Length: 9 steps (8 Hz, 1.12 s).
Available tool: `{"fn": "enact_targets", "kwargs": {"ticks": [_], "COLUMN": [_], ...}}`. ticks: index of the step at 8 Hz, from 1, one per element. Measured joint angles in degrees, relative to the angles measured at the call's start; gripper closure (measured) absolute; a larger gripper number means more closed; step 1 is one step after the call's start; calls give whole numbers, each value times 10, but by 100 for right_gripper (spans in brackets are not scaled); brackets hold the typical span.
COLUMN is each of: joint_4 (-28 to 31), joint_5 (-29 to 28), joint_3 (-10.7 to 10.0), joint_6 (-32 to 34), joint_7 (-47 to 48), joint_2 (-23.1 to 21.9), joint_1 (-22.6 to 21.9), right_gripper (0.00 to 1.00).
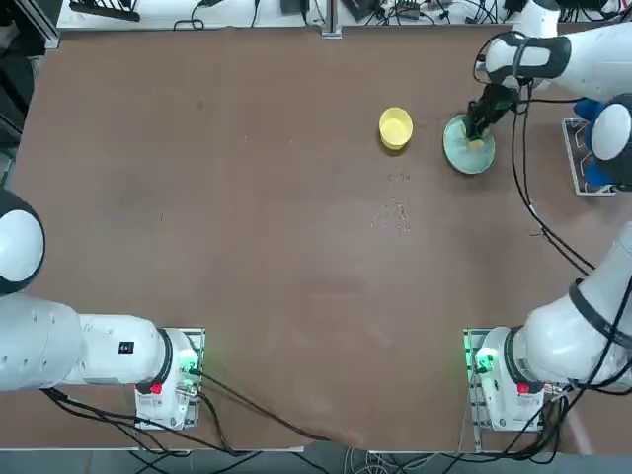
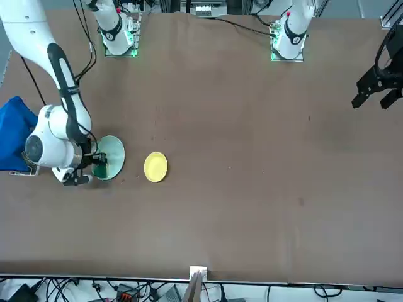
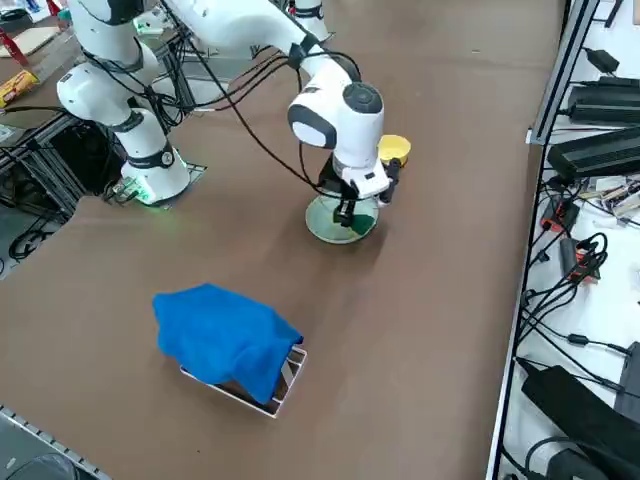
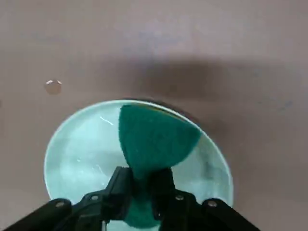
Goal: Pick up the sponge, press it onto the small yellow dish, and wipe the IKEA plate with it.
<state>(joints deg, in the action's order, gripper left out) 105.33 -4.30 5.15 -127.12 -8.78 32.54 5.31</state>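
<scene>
A wide brown table [image 1: 247, 247] filled nearly every view, its surface matte and lightly scuffed. Tangled black cables [image 3: 570, 260] and power strips [image 3: 600, 150] ran along a pale ledge beside it. A blue cloth [image 3: 225, 340] lay draped over a small tray near one table edge. Even light fell from overhead.

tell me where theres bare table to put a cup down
The wide brown stretch between the small yellow dish and the two arm bases is bare. It is crowded at the IKEA plate, where the right claw is shut on the sponge, with the blue cloth nearby.
</scene>
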Motion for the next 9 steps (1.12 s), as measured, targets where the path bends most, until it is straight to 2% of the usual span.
{"fn": "enact_targets", "kwargs": {"ticks": [4,6,9], "joint_4": [-3,-2,18], "joint_5": [0,-2,-5], "joint_3": [1,1,5], "joint_6": [1,11,50], "joint_7": [67,74,89], "joint_2": [3,2,-27], "joint_1": [-39,-45,-46], "right_gripper": [77,76,76]}}
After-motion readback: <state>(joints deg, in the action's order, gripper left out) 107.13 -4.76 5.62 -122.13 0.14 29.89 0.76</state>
